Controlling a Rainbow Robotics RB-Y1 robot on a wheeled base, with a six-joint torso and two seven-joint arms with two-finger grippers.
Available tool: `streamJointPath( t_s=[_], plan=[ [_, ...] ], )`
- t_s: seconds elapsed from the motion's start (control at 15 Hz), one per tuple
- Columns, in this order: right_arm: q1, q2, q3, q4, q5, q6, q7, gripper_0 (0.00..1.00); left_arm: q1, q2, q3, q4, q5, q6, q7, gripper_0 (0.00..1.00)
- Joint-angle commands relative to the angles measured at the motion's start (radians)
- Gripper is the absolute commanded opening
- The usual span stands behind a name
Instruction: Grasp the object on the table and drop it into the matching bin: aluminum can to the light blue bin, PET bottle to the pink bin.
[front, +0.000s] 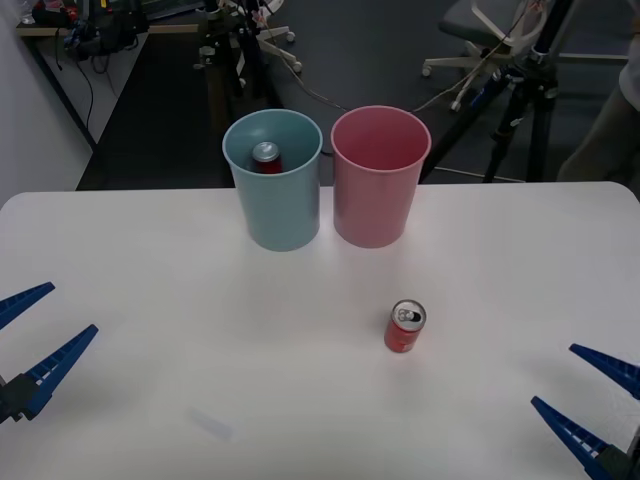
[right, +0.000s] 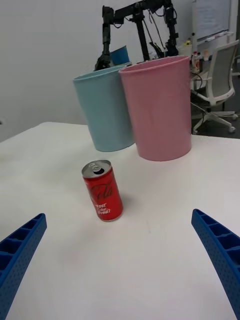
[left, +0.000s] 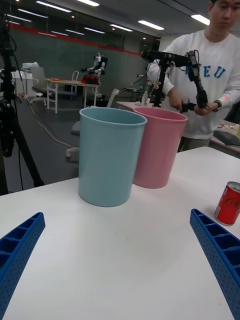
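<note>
White tabletop (front: 150, 300) fills my front view, with the light blue bin (front: 273, 180) and the pink bin (front: 380, 176) standing side by side near its far edge, a second red can (front: 266, 158) already sitting inside the blue one. I see the aluminum can (front: 405, 327) upright on the tabletop, in front of the pink bin and apart from it. My left gripper (front: 28, 345) and right gripper (front: 590, 395) hover low at the near corners, fingers spread wide, both holding nothing.

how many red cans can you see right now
2. One aluminum can stands upright on the table, in front of the pink bin. Another can sits inside the light blue bin; more could be hidden inside.
</note>
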Motion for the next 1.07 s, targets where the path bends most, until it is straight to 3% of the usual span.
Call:
streamJointPath(
  t_s=[0.07, 0.53, 1.07],
  plan=[
    [-0.037, 0.0, 0.049, 0.081, -0.002, -0.005, 0.133, 1.0, 0.0, 0.0, 0.0, 0.0, 0.0, 0.0, 0.0, 1.0],
    [-0.134, 0.018, 0.153, 0.227, -0.028, 0.01, 0.348, 1.0, 0.0, 0.0, 0.0, 0.0, 0.0, 0.0, 0.0, 1.0],
    [-0.178, 0.061, 0.293, 0.23, -0.022, 0.151, 0.386, 1.0, 0.0, 0.0, 0.0, 0.0, 0.0, 0.0, 0.0, 1.0]
  ],
)
